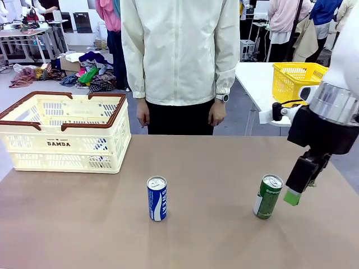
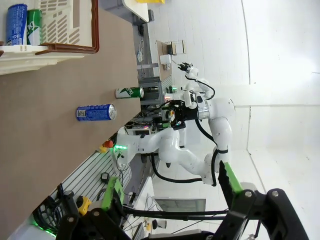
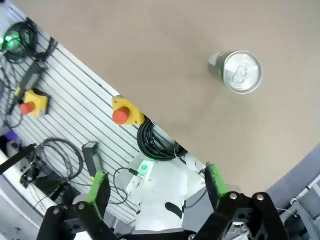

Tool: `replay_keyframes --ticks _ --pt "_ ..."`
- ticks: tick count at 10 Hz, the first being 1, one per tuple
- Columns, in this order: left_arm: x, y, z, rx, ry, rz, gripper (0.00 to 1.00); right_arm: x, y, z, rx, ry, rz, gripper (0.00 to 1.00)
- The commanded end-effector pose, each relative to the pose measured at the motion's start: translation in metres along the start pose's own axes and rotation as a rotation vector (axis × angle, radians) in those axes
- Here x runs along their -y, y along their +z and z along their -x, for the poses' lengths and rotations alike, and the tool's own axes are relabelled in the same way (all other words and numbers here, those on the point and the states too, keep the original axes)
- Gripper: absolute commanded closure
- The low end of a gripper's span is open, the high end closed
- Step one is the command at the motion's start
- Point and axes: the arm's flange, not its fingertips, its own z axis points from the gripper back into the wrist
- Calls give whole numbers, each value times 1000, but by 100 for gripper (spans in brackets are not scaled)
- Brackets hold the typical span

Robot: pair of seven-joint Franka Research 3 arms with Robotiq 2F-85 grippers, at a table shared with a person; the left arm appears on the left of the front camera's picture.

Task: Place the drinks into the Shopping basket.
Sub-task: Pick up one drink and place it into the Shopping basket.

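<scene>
The Shopping basket (image 1: 66, 131) is placed on the far left part of the table (image 1: 213, 241), with its open side up. The blue can (image 1: 157, 198) is standing upright near the middle of the table, well apart from the basket. The green can (image 1: 268, 196) is standing upright further to the right, on the bare table top, and the two cans are kept apart from each other.

The right gripper (image 1: 294, 193) is held high over the table, above the green can's height and off to its right side. A gap is seen between its green pad and the can, so the can is not touched. In the right wrist view its fingers (image 3: 100, 190) are spread wide with nothing between them. The silver top of the green can is seen from above there, beyond the fingertips and off to one side.

The left gripper (image 2: 172, 192) is also spread wide and nothing is held in it. Both cans are seen far ahead of it on the table.

A person (image 1: 179, 50) is standing at the far side with both arms hanging down. A yellow basket (image 1: 294, 78) is placed on a white table (image 1: 252, 84) behind, on the right.
</scene>
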Motion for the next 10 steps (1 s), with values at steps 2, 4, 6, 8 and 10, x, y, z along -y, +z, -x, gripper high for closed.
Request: replay_keyframes --ticks 2,4,6,8,10 --pt "2 0 0 12 6 13 0 -15 -22 -12 -23 -149 165 0" --pt "2 0 0 12 6 13 0 2 -39 -31 -67 -414 237 0" --pt "2 0 0 12 6 13 0 17 -66 -53 -85 -616 233 0" --pt "2 0 0 12 6 13 0 44 -82 -64 37 -676 245 0" --pt "2 0 0 12 6 13 0 64 -94 -62 120 -714 165 0"
